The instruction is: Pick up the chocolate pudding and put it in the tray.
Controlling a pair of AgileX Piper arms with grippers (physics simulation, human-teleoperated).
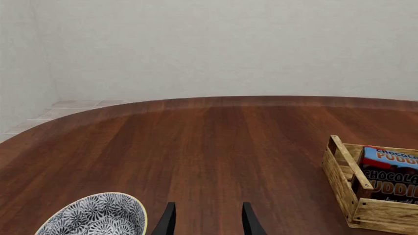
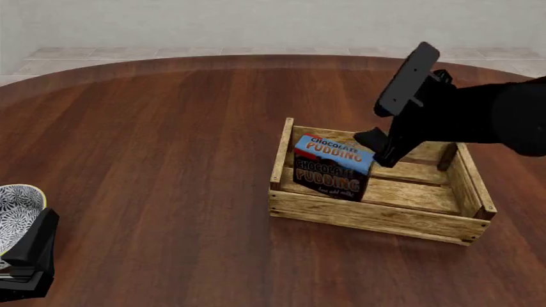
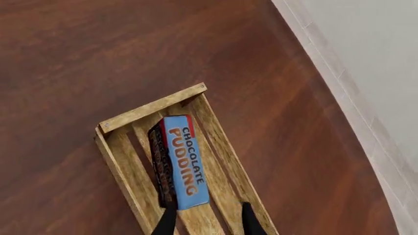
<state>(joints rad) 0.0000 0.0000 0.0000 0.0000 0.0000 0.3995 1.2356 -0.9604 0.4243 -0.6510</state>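
The chocolate pudding (image 2: 331,167), a small carton with a blue top and dark brown lower part, stands inside the tray (image 2: 367,217), a tan slatted crate, at its left end. My right gripper (image 2: 380,147) hangs just to the right of the carton, over the crate. In the right wrist view its fingers (image 3: 167,221) are spread wider than the carton (image 3: 184,161) and do not hold it. My left gripper (image 1: 209,223) is open and empty at the table's near left. The crate (image 1: 356,203) and the carton (image 1: 390,171) also show in the left wrist view.
A patterned black-and-white bowl (image 2: 17,211) stands at the near left edge beside the left arm (image 2: 27,262); it also shows in the left wrist view (image 1: 98,215). The round wooden table (image 2: 171,128) ends at a curved far edge with pale floor and wall beyond.
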